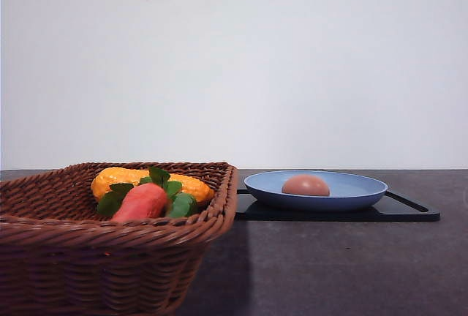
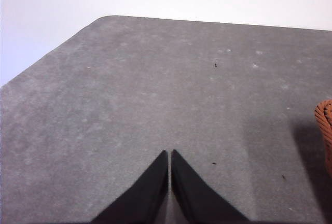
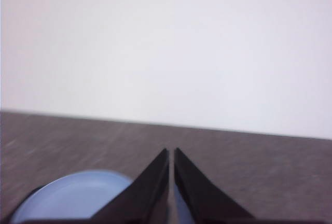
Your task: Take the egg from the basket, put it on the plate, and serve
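egg (image 1: 306,185) sits in the blue plate (image 1: 358,195) on black tray (image 1: 409,212) | right gripper (image 3: 171,154) pressed together, empty, plate rim well away from its tips | left gripper (image 2: 169,156) pressed together over bare table (image 2: 129,94), basket (image 2: 325,125) edge off to one side

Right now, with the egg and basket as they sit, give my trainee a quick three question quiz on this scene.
1. True or false: the egg lies on the blue plate.
2. What does the plate rest on? A) the basket B) a black tray C) the bare table
3. Fill in: the left hand has its fingers ____ over the grey tabletop.

Key: 1 true; 2 B; 3 shut.
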Controlling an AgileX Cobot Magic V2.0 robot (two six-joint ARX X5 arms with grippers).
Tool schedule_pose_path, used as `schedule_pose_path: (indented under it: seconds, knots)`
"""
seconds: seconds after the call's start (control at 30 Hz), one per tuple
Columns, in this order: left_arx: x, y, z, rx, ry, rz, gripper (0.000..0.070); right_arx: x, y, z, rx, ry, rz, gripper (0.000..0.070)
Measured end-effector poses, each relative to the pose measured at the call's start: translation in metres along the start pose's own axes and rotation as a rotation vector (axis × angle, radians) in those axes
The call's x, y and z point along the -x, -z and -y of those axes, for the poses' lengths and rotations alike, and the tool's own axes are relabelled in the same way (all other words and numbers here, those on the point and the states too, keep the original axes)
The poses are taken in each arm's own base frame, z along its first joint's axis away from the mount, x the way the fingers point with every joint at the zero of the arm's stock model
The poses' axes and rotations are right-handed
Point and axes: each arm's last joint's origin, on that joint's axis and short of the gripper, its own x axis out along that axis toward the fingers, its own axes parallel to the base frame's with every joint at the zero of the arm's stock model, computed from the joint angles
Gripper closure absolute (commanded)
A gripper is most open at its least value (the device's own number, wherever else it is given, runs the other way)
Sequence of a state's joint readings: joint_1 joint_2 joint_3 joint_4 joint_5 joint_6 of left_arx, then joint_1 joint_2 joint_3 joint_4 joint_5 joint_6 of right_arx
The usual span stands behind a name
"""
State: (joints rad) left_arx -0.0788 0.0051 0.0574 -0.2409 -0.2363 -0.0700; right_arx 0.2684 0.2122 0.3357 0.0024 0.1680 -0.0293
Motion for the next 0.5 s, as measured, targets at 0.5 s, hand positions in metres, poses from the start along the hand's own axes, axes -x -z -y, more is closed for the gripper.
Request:
schedule_pose_path:
  seconds: [0.5]
  knots:
    - [0.0, 0.0, 0.0, 0.0, 0.0, 0.0, 0.07, 0.005, 0.096, 0.009, 0.012, -0.108, -0.158, 0.07]
